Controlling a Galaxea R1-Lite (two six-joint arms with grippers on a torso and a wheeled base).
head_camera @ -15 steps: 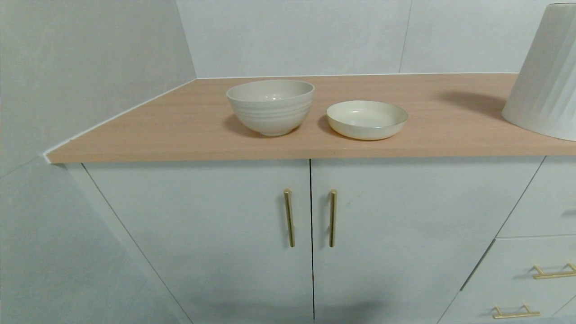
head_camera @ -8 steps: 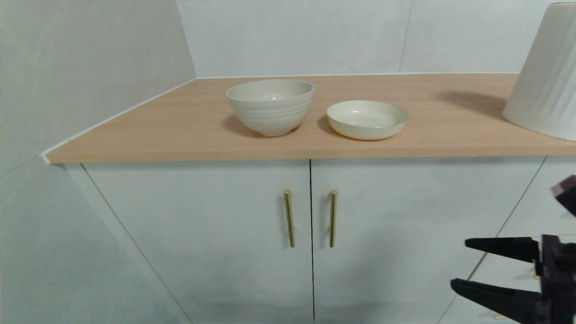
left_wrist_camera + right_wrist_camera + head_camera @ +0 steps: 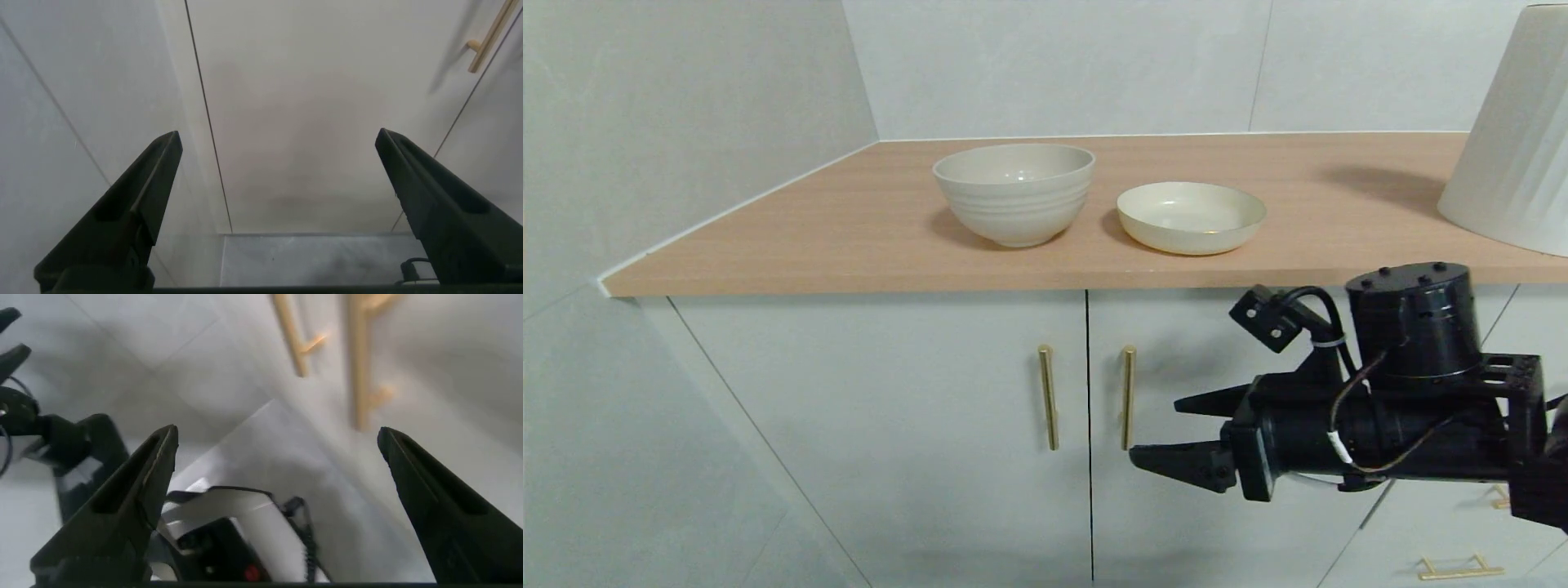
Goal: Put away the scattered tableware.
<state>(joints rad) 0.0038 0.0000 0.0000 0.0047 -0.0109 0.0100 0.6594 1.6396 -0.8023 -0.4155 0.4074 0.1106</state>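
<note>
A deep beige bowl (image 3: 1013, 192) and a shallow cream dish (image 3: 1191, 216) stand side by side on the wooden countertop (image 3: 792, 237). Below them, a white cabinet has two doors with upright gold handles (image 3: 1048, 396) (image 3: 1127, 396). My right gripper (image 3: 1156, 430) hangs open in front of the right door, its tips close to that door's handle, with nothing between the fingers. From the right wrist, the gripper (image 3: 278, 482) faces both gold handles (image 3: 359, 359). My left gripper (image 3: 278, 212) is open and empty, low before a white cabinet panel.
A large white lampshade (image 3: 1515, 139) stands at the countertop's right end. Drawers with small gold pulls (image 3: 1458, 566) lie to the right of the doors. A tiled wall (image 3: 645, 122) closes off the left side.
My right arm has come into the head view from the lower right and moved left, toward the door handles. Bowl and dish have not moved.
</note>
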